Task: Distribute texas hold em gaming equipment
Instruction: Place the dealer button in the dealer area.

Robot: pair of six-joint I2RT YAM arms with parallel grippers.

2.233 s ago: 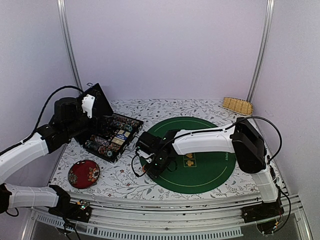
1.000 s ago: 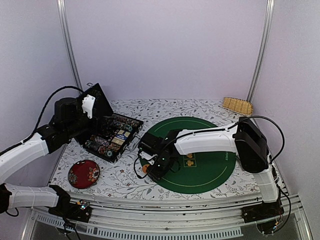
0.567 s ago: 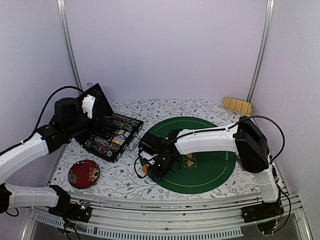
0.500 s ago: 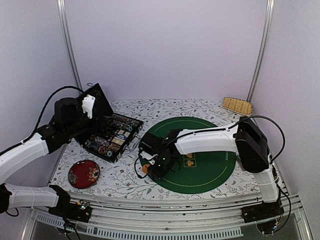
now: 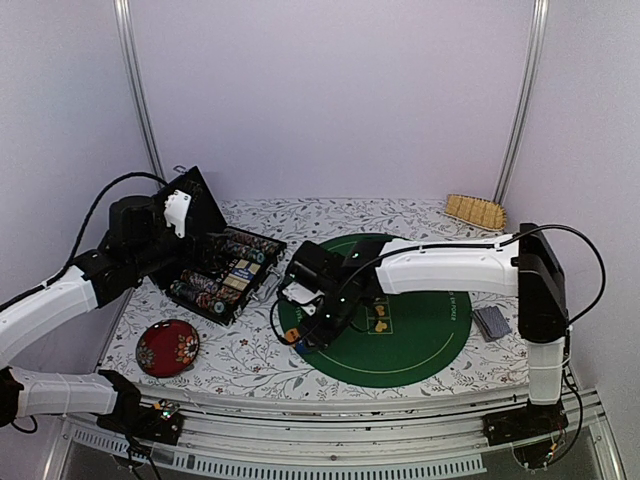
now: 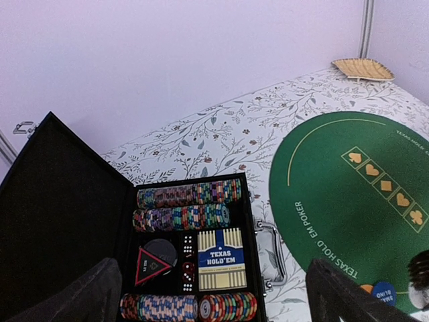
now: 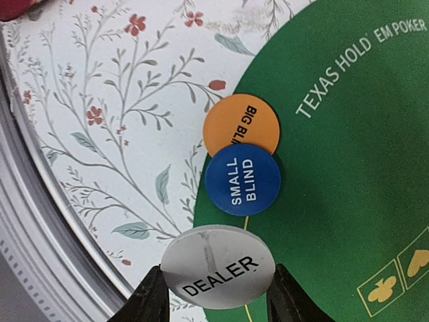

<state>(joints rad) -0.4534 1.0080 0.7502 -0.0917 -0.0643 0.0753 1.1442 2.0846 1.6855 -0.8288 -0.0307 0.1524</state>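
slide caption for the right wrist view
Right end effector grips white dealer disc; blue small-blind disc overlaps orange big-blind disc

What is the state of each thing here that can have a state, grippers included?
case, open, lid up
left gripper, open, holding nothing
right gripper, shut on the white disc
white disc, held between the fingers
blue disc, flat, overlapping the orange disc
orange disc, flat, partly covered

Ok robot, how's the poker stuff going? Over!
Left gripper open over the chip case. Right gripper shut on white dealer disc. Blue disc overlaps orange disc at green mat edge. Nothing blocking.
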